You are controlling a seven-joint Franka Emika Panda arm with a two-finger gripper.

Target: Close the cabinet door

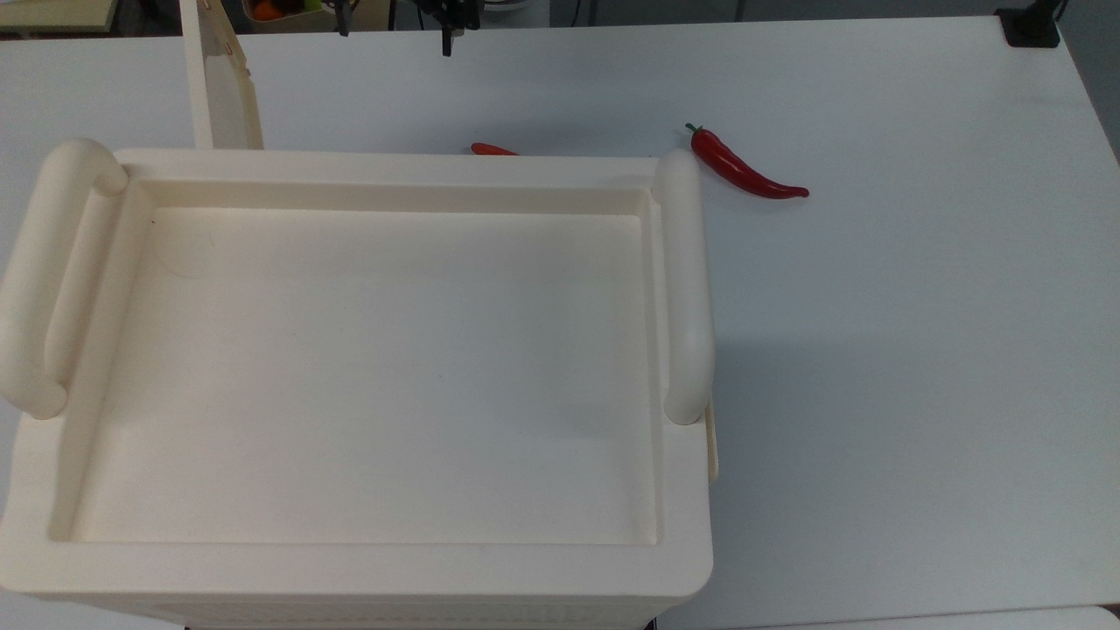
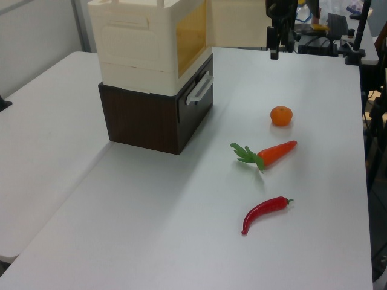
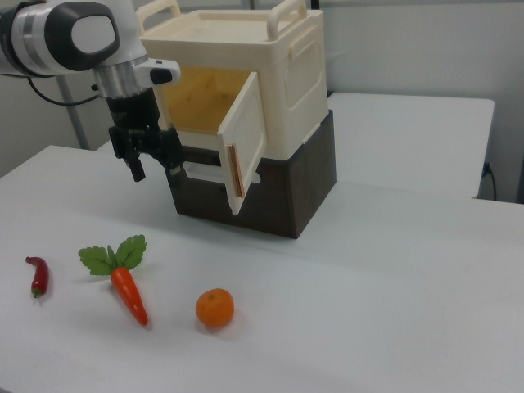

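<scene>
We see the cabinet, a cream unit with a tray top and two tube handles, sitting on a dark brown base on the white table. The cabinet door stands swung wide open, hinged at the right view's right side of the opening, its free edge pointing out toward the near side of the table; in the top view it juts out past the cabinet's far edge at the top view's left. The gripper hangs in front of the opening at the right view's left, apart from the door; it is released. On the table lie a red chili, a carrot and an orange.
</scene>
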